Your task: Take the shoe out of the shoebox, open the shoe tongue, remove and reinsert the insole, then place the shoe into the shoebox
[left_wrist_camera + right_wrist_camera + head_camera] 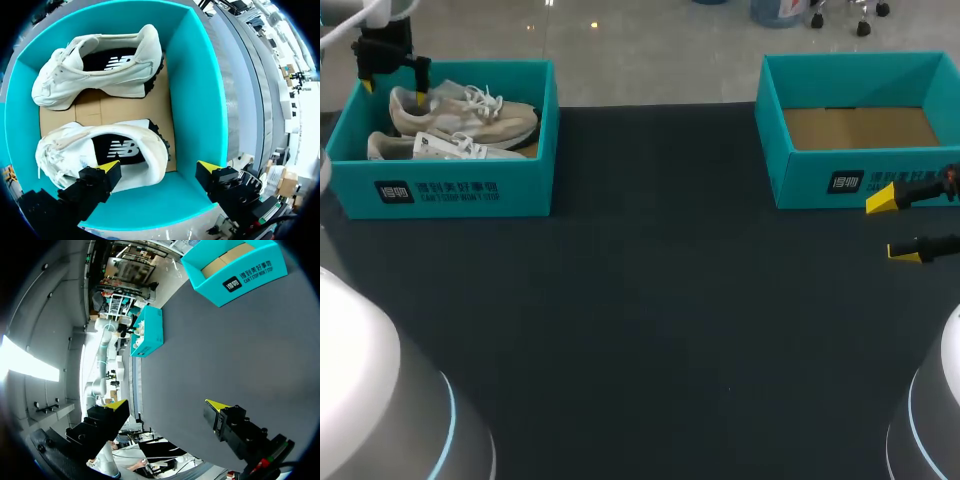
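A teal shoebox (pixel 450 190) at the table's far left holds two cream sneakers side by side, one (pixel 470 112) towards the back, one (pixel 440 147) towards the front. My left gripper (pixel 395 90) hangs open over the box's left end. In the left wrist view both shoes lie on the cardboard floor of the box (pixel 195 90). The left gripper (pixel 159 167) holds nothing: one finger is over the heel opening of the nearer sneaker (pixel 70 150), the other by the end wall. The farther sneaker (pixel 100 75) lies ahead. My right gripper (pixel 900 226) is open and empty at the right.
A second teal box (pixel 860 180), empty with a cardboard floor, stands at the far right, just behind the right gripper (pixel 167 405). From the right wrist, this box (pixel 235 277) is close ahead and the shoebox (pixel 150 332) is far off. A dark mat (pixel 650 300) covers the table.
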Motion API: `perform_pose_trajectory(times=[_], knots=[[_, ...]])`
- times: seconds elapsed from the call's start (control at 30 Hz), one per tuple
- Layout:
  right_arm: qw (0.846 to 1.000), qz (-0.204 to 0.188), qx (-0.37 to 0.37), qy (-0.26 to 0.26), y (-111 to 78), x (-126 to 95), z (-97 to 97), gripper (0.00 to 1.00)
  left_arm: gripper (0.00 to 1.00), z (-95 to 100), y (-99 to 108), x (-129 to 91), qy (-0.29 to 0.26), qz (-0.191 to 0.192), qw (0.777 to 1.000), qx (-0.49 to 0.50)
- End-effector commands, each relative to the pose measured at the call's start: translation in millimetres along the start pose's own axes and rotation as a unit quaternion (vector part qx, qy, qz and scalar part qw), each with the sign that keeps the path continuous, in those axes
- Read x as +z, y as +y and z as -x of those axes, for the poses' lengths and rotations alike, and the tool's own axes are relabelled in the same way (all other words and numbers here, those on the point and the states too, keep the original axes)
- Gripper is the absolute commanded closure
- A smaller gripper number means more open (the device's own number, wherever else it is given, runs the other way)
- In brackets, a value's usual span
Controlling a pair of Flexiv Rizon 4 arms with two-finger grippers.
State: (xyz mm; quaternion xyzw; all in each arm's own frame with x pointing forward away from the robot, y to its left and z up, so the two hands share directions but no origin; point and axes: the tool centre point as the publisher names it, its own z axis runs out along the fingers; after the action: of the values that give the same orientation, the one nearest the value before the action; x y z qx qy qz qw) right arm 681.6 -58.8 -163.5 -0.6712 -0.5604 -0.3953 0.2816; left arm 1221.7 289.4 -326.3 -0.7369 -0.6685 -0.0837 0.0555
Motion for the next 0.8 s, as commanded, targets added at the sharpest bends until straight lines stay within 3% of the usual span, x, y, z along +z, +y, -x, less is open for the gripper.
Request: perform_pose_trajectory(times=[0.03,0.33,0.8], knots=[[1.000,0.000,0.001,-0.001,-0.3,0.5,-0.2,0.00,0.00,-6.9,-16.9,-30.5,-0.014,0.009,1.000,0.004],[1.000,0.000,0.001,-0.001,-0.3,0.5,-0.2,0.00,0.00,-7.4,-29.5,-63.6,-0.025,-0.004,1.000,0.003],[1.000,0.000,0.001,-0.001,-0.3,0.5,-0.2,0.00,0.00,-7.4,-29.5,-63.6,-0.025,-0.004,1.000,0.003]])
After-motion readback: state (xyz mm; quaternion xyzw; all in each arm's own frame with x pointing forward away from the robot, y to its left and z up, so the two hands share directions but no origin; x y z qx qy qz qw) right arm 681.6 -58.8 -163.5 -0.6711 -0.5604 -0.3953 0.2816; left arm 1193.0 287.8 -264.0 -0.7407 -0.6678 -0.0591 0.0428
